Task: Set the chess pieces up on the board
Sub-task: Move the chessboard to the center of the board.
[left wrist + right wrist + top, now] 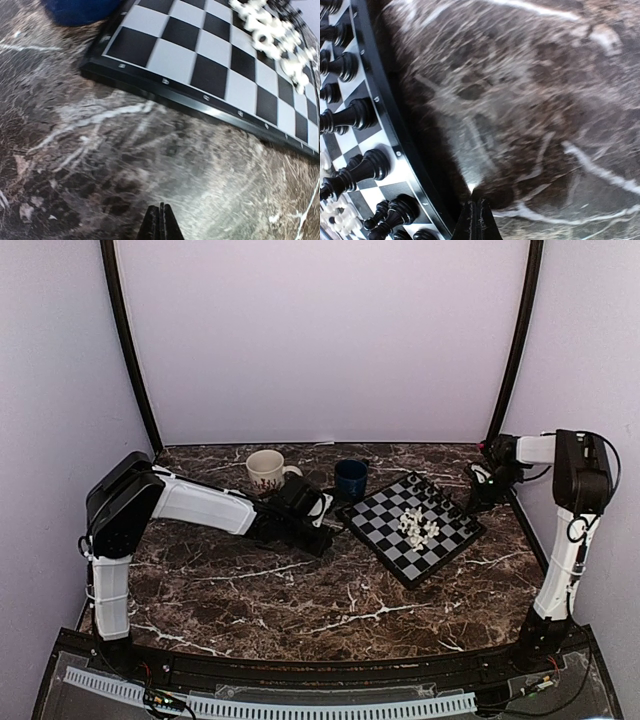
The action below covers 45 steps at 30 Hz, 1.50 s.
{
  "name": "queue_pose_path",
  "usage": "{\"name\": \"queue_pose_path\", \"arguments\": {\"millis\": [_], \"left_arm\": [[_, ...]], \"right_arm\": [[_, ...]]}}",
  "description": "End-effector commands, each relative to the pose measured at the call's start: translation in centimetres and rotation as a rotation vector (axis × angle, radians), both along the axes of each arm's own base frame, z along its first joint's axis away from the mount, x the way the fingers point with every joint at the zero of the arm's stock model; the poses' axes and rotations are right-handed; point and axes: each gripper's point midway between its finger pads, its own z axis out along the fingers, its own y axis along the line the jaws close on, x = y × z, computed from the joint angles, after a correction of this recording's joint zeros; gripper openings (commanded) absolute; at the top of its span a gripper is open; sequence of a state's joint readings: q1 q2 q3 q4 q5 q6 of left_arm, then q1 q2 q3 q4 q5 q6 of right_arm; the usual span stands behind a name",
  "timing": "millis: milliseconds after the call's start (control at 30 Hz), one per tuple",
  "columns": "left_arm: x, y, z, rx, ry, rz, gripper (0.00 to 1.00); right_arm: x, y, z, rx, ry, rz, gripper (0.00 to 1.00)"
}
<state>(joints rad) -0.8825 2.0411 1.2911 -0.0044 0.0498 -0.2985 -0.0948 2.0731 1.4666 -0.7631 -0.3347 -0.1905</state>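
The white pieces lie heaped at the centre of the board. The left tool and right tool flank the board, both closed and empty; the right appears nearer.

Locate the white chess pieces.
In the top view the white chess pieces lie heaped near the middle of the board, right of the blue cup, with black pieces lined along its far-right edge.

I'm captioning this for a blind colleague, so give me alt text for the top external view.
A small black and light-grey checkered chessboard sits angled on a brown marble table, with white plastic chess pieces heaped mid-board and black pieces lining its far right edge. The left gripper and right gripper flank it. A cream mug and blue cup stand behind.
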Motion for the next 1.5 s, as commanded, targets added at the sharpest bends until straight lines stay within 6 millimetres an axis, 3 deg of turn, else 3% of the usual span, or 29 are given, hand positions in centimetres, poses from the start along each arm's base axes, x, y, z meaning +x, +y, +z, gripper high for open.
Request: {"name": "queue_pose_path", "arguments": {"millis": [0,300,667,1067,1467], "left_arm": [[1.3,0.3,-0.6,-0.043,0.043,0.076,0.0],[3.2,-0.8,-1.6,-0.06,0.058,0.104,0.0],[3.2,-1.2,-2.4,-0.049,0.08,0.093,0.0],[0.9,-0.4,-2.3,-0.05,0.119,0.063,0.0],[-2.7,-0.2,-1.7,-0.007,0.121,-0.009,0.0]], "right_arm": [[-2.0,1.8,-0.3,0.039,0.042,0.05,0.0],[-3.2,3.9,-0.2,0.079,0.05,0.102,0.0],[-5.4,6.0,0.3,0.131,0.057,0.169,0.0],[-7.7,7.9,0.7,0.145,0.076,0.245,0.0],[-9.8,10.0,1.4,0.155,0.086,0.325,0.0]]}}
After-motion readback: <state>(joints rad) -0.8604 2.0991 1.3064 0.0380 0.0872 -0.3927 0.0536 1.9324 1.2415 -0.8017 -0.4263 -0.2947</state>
